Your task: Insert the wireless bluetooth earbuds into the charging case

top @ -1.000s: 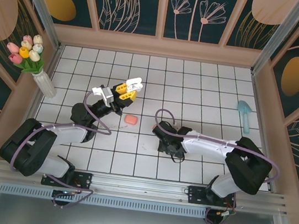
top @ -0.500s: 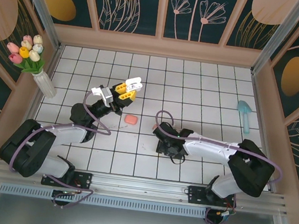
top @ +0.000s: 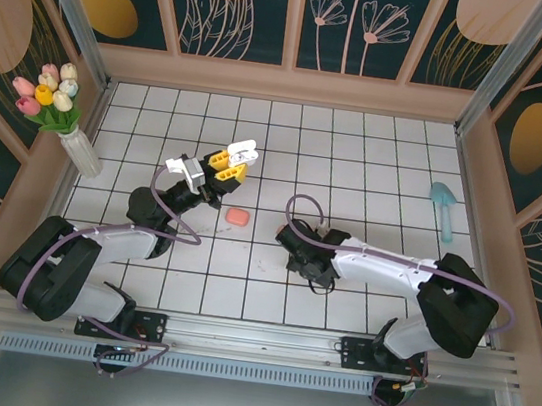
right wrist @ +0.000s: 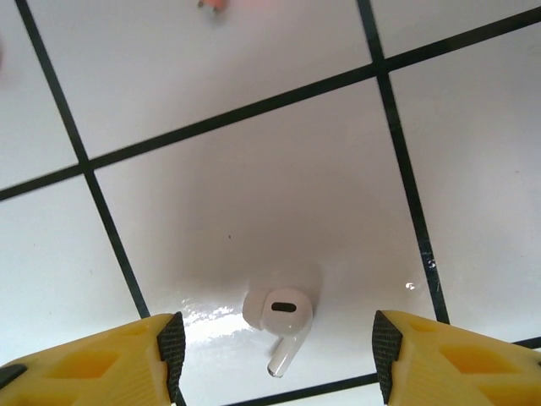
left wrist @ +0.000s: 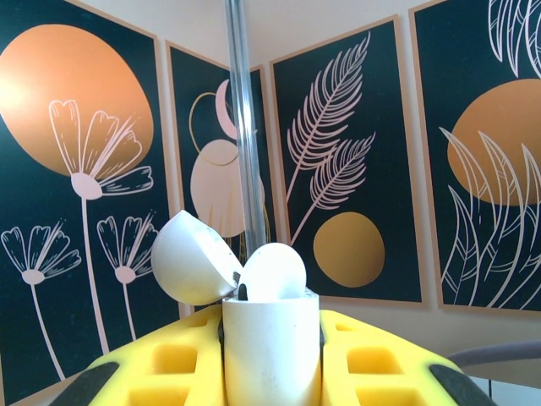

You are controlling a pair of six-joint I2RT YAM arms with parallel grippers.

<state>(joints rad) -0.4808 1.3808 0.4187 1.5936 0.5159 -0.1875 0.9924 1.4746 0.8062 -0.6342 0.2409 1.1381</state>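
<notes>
My left gripper (top: 229, 160) is raised above the tiles and shut on the white charging case (left wrist: 270, 347), which stands upright between the yellow fingers (left wrist: 161, 364). The case lid (left wrist: 190, 269) is swung open to the left, and a white earbud's rounded head (left wrist: 273, 272) sticks out of the case mouth. My right gripper (right wrist: 277, 355) points straight down at the floor, open. A white earbud (right wrist: 280, 319) lies on a tile between its fingertips, stem pointing toward the camera. In the top view the right gripper (top: 296, 248) hovers right of a salmon-pink case (top: 238, 216).
A salmon-pink speck (right wrist: 215, 4) shows at the top edge of the right wrist view. A vase of tulips (top: 63, 105) stands at the far left wall. A teal scoop (top: 443, 207) lies at the right. Patterned walls enclose the tiled floor.
The right arm has shifted slightly over the tiles, staying low. The left arm and the case it holds have not moved.
</notes>
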